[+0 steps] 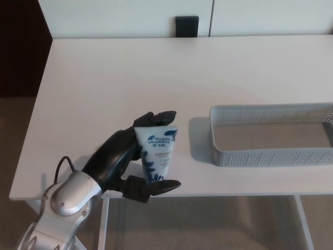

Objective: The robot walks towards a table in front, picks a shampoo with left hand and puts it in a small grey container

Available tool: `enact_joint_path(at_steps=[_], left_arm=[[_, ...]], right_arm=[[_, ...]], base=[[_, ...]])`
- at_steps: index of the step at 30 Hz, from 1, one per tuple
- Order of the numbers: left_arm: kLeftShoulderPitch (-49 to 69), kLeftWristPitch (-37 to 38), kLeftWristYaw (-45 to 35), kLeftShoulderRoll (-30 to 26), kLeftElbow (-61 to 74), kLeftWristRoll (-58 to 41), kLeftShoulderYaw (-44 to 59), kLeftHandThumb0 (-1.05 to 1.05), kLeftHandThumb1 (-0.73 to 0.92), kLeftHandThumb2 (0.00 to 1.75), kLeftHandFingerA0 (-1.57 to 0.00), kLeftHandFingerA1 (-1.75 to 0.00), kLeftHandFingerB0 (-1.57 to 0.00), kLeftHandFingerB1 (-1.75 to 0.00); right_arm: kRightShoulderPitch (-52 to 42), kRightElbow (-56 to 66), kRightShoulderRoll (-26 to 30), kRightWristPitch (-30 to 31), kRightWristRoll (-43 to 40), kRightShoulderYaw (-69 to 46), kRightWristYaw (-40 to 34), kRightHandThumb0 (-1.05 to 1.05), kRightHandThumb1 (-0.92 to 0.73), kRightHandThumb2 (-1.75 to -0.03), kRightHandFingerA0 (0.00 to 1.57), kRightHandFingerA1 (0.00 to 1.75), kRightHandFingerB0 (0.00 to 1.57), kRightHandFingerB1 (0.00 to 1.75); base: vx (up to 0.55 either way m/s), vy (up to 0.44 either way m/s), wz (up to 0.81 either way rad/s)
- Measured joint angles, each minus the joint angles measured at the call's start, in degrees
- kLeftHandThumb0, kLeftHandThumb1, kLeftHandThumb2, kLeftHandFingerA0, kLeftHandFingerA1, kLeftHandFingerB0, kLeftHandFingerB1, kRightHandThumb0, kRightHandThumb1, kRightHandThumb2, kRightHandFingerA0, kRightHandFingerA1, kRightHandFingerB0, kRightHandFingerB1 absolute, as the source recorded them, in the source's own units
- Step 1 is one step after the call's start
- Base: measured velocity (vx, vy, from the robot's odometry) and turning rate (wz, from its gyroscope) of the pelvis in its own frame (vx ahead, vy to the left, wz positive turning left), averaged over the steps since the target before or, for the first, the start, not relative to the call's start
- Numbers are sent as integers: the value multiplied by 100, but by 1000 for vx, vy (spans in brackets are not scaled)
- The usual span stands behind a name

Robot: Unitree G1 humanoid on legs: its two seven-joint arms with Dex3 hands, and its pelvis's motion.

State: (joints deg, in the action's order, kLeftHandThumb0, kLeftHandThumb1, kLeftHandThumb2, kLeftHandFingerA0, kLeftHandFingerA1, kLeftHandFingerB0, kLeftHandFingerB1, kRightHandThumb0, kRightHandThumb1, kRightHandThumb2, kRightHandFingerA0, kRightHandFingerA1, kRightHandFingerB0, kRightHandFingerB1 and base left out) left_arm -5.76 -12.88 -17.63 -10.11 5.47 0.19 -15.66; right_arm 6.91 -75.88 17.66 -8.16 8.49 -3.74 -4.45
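Black left hand (124, 157), low in the left of the frame, pinched a white plastic shampoo tube with blue print (157, 156) upright over the white table's (104, 78) near edge. A grey perforated rectangular container (270, 156) lay to its right.

The shampoo tube (157, 156) reads "head & shoulders"; its smaller print is illegible.

One white table (104, 94) was counted. On the table, one shampoo tube (157, 156) was counted near its front edge, and one grey perforated container (270, 156) toward its right side. Of the robot's hands, one was counted, the left hand (122, 156), at the table's front edge. One dark rectangular object (187, 26) was counted beyond the table's far edge.
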Motion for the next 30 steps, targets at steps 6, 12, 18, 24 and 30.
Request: enact_joint_path(at_steps=[6,12,18,24,30], left_arm=[[-2,2,148,12,-360,248,-117,-12,77,74,-103,-127,-81,-65],[55,146,362,231,-659,335,-63,-10,70,90,-78,-158,-62,-125],[111,419,422,345,-844,340,15,-14,69,93,-72,-166,-55,-133],[184,594,375,397,-896,285,106,-6,74,88,-77,-167,-58,-132],[315,590,325,800,-656,36,352,-3,69,94,-79,-170,-59,-134]], right_arm=[[9,16,-3,-8,0,-2,-2,-34,-69,-60,77,54,61,44],[37,19,-3,-13,-10,-31,15,-30,-68,-59,70,47,58,43],[77,-5,-4,30,-36,-120,90,-28,-69,-60,70,46,58,42],[91,-12,-3,70,-35,-145,149,-28,-68,-60,71,47,58,42],[110,-12,-4,87,-35,-159,190,-30,-69,-60,69,45,57,41]], base=[[0,0,0],[0,0,0],[0,0,0],[0,0,0],[0,0,0]])
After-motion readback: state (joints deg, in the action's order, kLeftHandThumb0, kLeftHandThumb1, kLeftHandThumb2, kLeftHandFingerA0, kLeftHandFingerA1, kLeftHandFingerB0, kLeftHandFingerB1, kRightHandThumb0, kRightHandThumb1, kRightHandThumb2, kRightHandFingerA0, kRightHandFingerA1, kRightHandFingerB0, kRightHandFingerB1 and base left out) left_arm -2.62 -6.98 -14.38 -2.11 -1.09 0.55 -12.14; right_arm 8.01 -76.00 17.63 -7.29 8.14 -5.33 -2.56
